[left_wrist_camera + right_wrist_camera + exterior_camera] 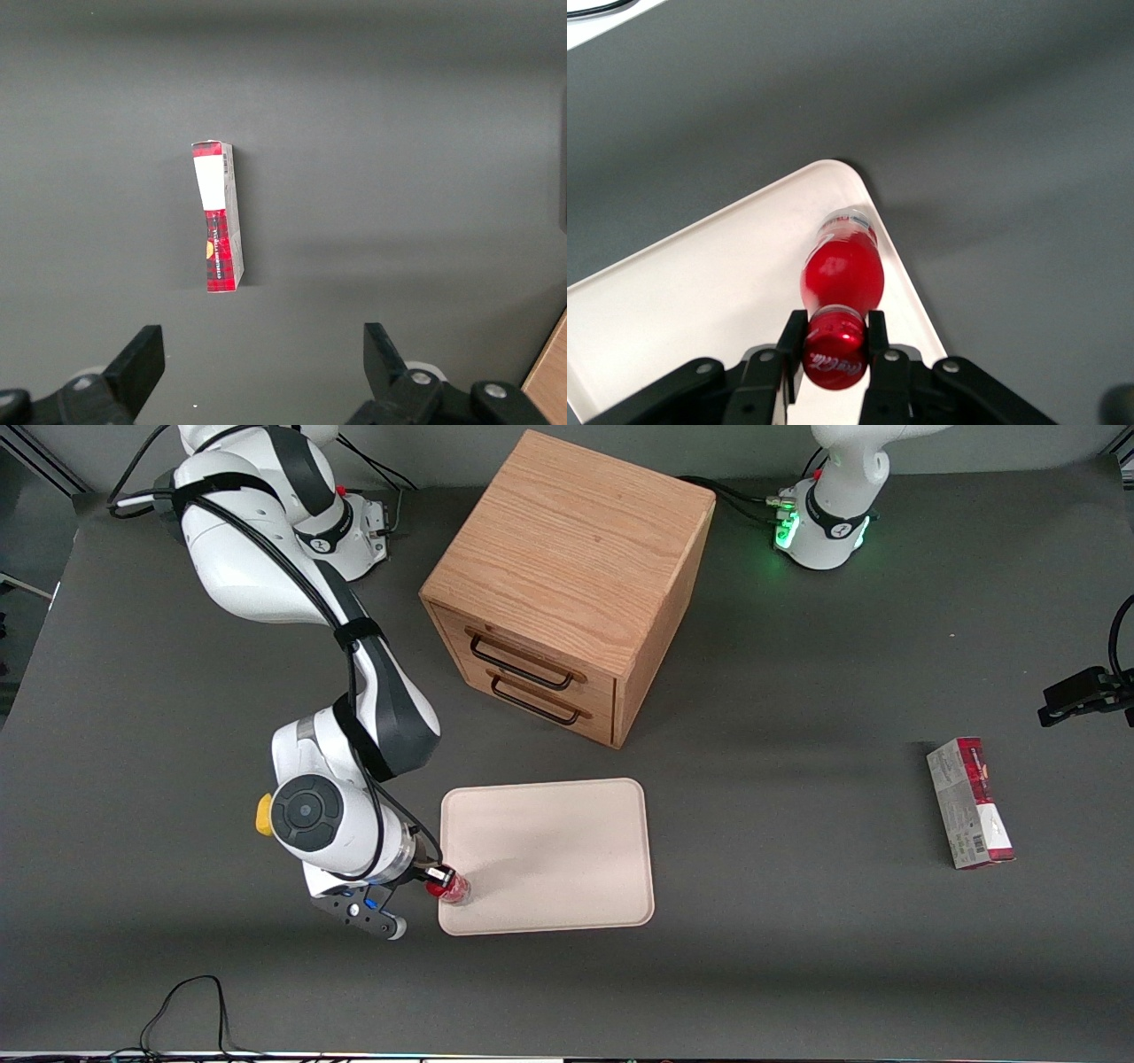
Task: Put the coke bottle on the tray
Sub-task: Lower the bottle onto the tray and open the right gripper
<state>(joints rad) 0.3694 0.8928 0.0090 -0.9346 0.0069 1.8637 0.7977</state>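
coke bottle held over the tray's corner

the gripper [431,877] of the working right arm is clamped on the red cap of the coke bottle [454,887], one finger on each side of the cap. the wrist view shows the same grip: the fingers [792,347] pinch the cap while the coke bottle [842,270] points down toward the tray [700,292]. the bottle's clear base sits at or just above the tray surface, close to a rounded corner and the rim; contact cannot be told. in the front view that corner of the tray [567,841] is the one nearest the camera on the working arm's side. the wooden two-drawer box [567,584] stands farther from the camera than the tray. a red-and-grey carton [970,803] lies well apart, toward the parked arm's end of the table.
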